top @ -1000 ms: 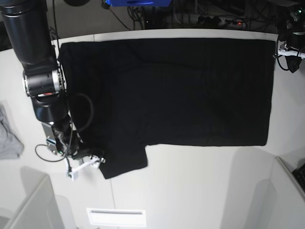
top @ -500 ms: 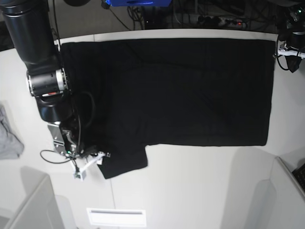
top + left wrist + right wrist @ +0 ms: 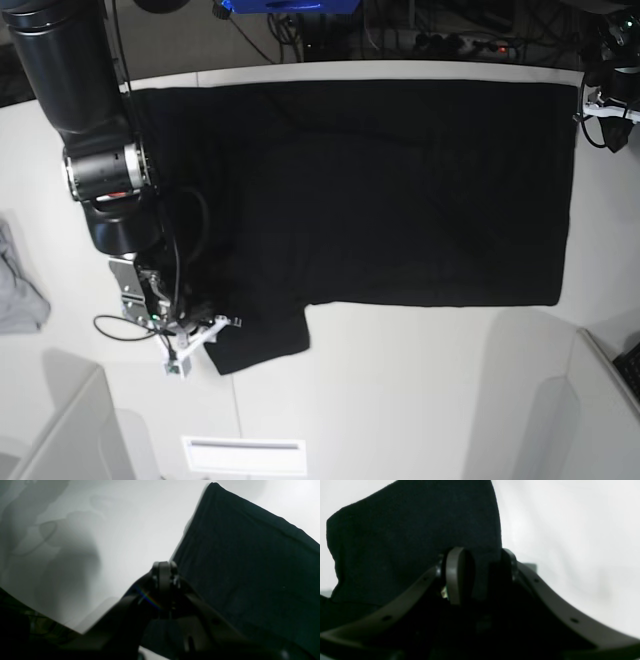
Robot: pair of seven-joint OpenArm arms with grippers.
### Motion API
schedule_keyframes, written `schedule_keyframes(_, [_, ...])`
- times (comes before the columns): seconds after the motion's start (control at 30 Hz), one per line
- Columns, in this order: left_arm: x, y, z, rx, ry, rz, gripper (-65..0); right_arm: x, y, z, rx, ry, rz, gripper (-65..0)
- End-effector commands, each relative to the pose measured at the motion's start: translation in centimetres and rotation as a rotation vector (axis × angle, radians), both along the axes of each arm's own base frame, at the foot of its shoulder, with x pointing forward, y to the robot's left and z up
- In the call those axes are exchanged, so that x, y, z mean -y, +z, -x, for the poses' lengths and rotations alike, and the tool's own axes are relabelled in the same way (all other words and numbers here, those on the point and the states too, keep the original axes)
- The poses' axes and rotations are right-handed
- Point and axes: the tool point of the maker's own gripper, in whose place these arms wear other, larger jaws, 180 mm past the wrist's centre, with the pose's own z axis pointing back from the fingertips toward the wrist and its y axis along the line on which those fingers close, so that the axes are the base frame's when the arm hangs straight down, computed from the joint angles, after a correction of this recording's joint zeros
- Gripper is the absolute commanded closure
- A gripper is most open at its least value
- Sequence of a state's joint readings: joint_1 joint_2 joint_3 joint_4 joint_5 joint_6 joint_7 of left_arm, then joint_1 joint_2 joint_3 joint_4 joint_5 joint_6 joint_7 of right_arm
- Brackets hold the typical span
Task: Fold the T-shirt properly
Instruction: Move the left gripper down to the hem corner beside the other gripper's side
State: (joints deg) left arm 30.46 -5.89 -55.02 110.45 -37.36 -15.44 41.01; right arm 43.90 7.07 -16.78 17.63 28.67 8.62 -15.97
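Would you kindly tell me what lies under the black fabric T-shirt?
The black fabric T-shirt lies flat on the white table. Anything else beneath is covered.

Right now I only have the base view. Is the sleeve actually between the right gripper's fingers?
Observer: Yes. The right wrist view shows the T-shirt sleeve edge lying between the fingers of the right gripper, with the jaws apart.
Operator: Is the left gripper holding anything?
Observer: No. The left wrist view shows the left gripper shut with nothing in it, by the shirt's edge near a corner. It doesn't touch the cloth.
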Motion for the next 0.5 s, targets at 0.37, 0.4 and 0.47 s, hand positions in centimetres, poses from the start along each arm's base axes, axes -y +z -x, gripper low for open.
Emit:
schedule_keyframes(0.37, [-2.7, 2.3, -3.9, 0.092, -0.016, -0.048, -36.2, 0.4, 1.7, -1.4, 0.04, -0.008, -0.001, 0.0])
schedule_keyframes(0.4, [-3.3, 2.1, -4.2, 0.089, -0.009, -0.043, -41.3, 0.4, 1.7, -1.4, 0.04, -0.008, -0.001, 0.0])
schedule_keyframes(0.47, [-4.5, 1.8, -5.1, 0.091, 0.002, -0.031, -49.9, 0.4, 1.7, -1.4, 0.04, -0.008, -0.001, 0.0])
